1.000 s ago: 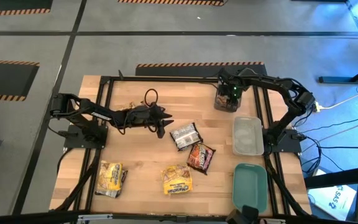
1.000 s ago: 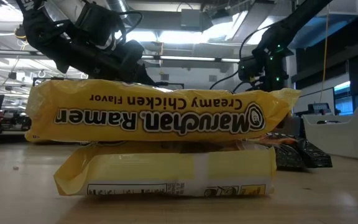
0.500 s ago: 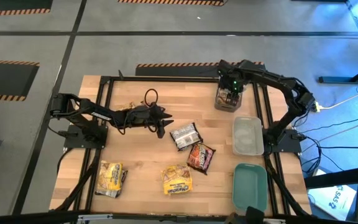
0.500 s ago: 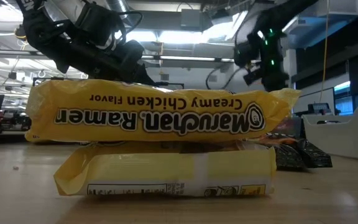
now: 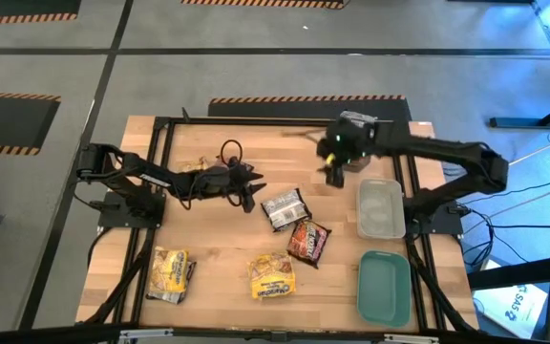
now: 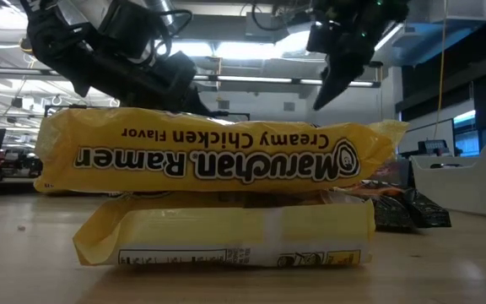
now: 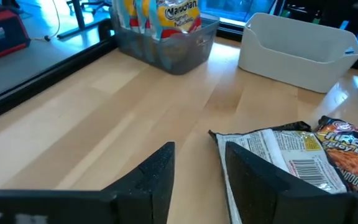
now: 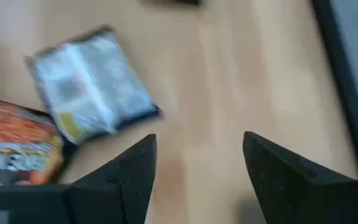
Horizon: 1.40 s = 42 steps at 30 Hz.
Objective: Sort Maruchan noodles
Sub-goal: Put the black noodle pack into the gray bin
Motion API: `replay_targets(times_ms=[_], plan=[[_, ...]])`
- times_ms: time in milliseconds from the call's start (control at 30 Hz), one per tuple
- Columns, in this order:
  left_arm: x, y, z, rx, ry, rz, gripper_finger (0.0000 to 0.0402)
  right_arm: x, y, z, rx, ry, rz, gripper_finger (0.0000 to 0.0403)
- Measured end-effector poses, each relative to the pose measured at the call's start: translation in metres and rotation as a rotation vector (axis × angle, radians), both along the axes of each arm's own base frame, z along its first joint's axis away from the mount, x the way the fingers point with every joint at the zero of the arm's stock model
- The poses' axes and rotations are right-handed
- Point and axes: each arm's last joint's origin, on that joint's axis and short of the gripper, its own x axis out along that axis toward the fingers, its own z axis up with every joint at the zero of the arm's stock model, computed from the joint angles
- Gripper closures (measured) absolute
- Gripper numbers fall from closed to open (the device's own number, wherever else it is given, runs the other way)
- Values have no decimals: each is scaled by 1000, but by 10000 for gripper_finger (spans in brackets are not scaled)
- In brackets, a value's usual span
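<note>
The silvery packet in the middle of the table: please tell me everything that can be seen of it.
The silvery packet is a flat, crinkly plastic noodle packet, lying back side up, with a barcode and small print showing in the left wrist view. It lies turned at an angle on the wooden table. One corner touches or overlaps the dark brown-red packet. No gripper touches it.

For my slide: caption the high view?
Both grippers, left and right, hover open above loose ramen packets on the table.
</note>
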Motion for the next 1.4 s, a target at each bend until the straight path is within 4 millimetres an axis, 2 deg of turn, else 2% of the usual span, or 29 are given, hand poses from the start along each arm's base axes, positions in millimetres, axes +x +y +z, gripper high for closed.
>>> replay_targets(times_ms=[200, 333, 467, 667, 867, 967, 1100, 1233, 1400], plan=[[1, -8, 1, -12, -20, -28, 208, 11, 42, -51, 4, -194, 187, 178], [3, -19, 1, -49, -27, -122, 185, 13, 70, -77, 5, -299, 280, 178], [3, -32, 2, -70, -33, -181, 182, 13, 91, -85, 6, -369, 352, 178], [3, -42, 2, -97, -43, -187, 182, 18, 109, -90, 13, -390, 416, 177], [3, -44, 2, -85, -39, -197, 182, 21, 102, -110, 11, -276, 297, 148], [3, -41, 2, -59, -32, -195, 182, 21, 92, -113, -17, -255, 215, 130], [4, -36, 0, -45, -22, -183, 182, 17, 81, -116, -1, -206, 187, 118], [7, -35, -13, -40, 30, -183, 182, 14, 73, -122, 26, -149, 182, 122], [10, -33, -39, -48, 127, -140, 182, 13, 71, -128, 37, -108, 176, 129]])
